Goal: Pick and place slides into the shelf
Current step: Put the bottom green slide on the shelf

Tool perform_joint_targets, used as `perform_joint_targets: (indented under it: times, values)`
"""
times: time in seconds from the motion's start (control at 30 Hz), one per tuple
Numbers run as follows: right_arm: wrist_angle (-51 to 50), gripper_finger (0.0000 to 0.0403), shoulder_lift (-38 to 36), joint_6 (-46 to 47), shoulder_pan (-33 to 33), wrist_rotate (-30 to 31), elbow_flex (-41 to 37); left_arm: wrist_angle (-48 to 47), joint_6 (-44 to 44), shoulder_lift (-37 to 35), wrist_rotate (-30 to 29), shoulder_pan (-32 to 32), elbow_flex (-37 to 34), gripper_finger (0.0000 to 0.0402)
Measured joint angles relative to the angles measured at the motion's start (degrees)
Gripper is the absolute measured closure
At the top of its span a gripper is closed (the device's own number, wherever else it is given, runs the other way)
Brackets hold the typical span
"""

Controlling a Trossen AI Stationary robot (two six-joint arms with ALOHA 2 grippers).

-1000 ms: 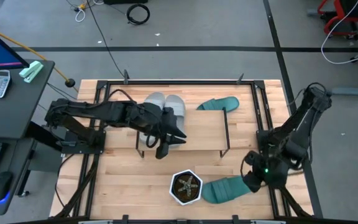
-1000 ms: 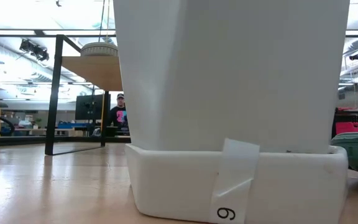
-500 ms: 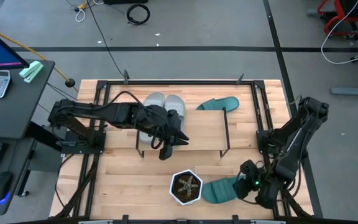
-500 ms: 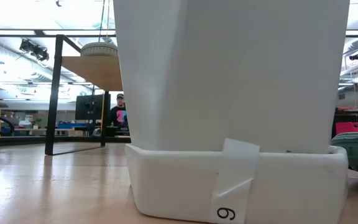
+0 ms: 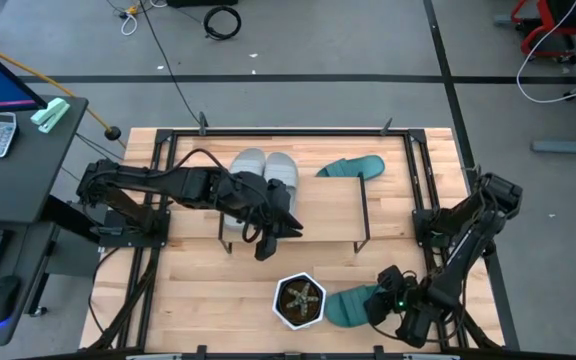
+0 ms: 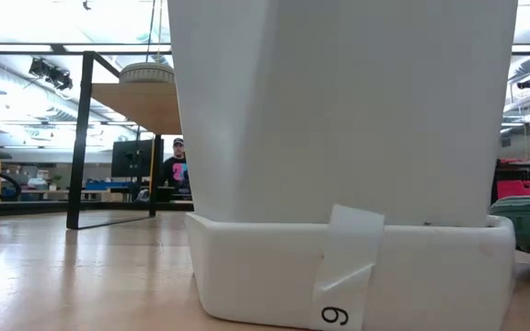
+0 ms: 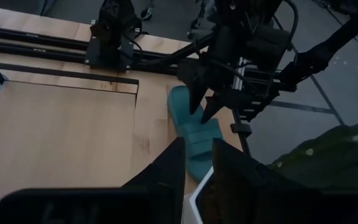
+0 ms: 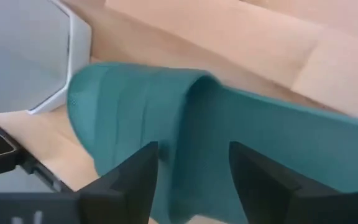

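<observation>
teal slide [image 5: 353, 304], right gripper [image 5: 381, 302] low, spread

We see two arms built of matte black links and rounded joint housings, each running from a black base block bolted to black rails along the sides of the surface [image 5: 388, 200]. Thin black cables loop along the left arm near its shoulder and over its forearm. The left pincer [image 5: 271, 232] ends in two tapered, pointed black fingers [image 7: 166, 174] with flat inner faces. The right pincer [image 5: 376, 305] is a blocky black head; a small green light glows on its wrist, and in the left wrist view its body shows pale metal rails and screws between dark wedge-shaped fingers [image 7: 194, 93].
</observation>
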Motion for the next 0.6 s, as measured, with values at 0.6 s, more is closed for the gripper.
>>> perform_joint_targets:
  times: [0.6]
  values:
    - [10.1, 0.0249, 5.2, 0.0, -6.6, 3.8, -0.2, 0.9, 0.3, 0.0, 0.0, -1.2, 0.0, 0.0319]
